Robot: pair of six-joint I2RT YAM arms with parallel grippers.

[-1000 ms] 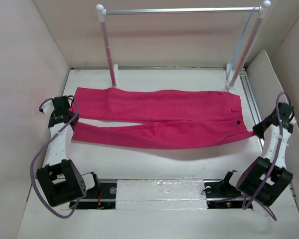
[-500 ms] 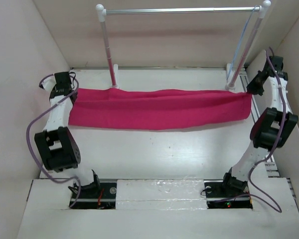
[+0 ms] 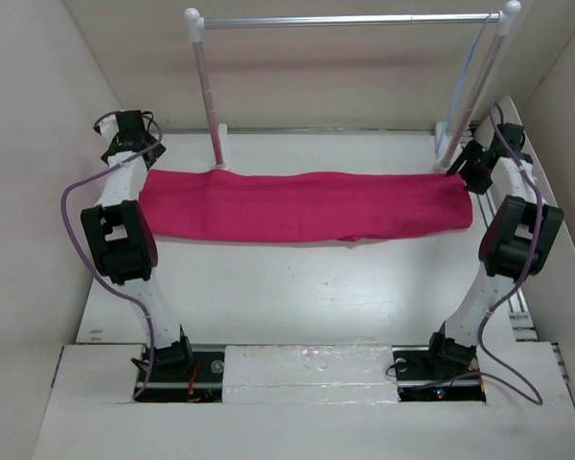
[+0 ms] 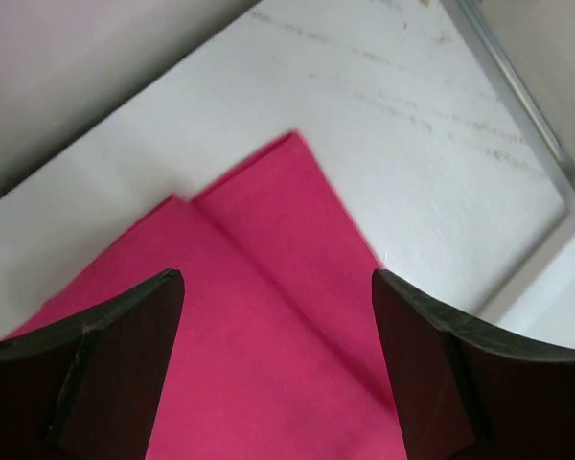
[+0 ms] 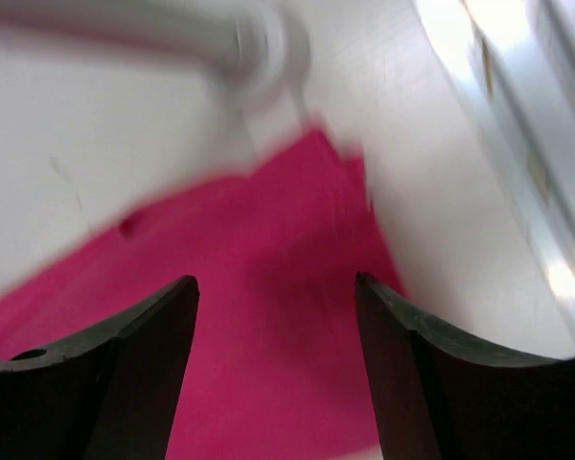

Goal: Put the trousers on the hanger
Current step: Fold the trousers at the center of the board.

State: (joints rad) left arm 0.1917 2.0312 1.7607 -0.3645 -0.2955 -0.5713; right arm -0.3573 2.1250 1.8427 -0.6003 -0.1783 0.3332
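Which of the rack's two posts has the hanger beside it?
The post on the right arm's side: the thin pale hanger runs alongside it. The other post stands alone.

White table w/ beige walls, rack behind.

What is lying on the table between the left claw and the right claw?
The trousers, folded lengthwise, lie flat from the left claw to the right claw. The top view shows this.
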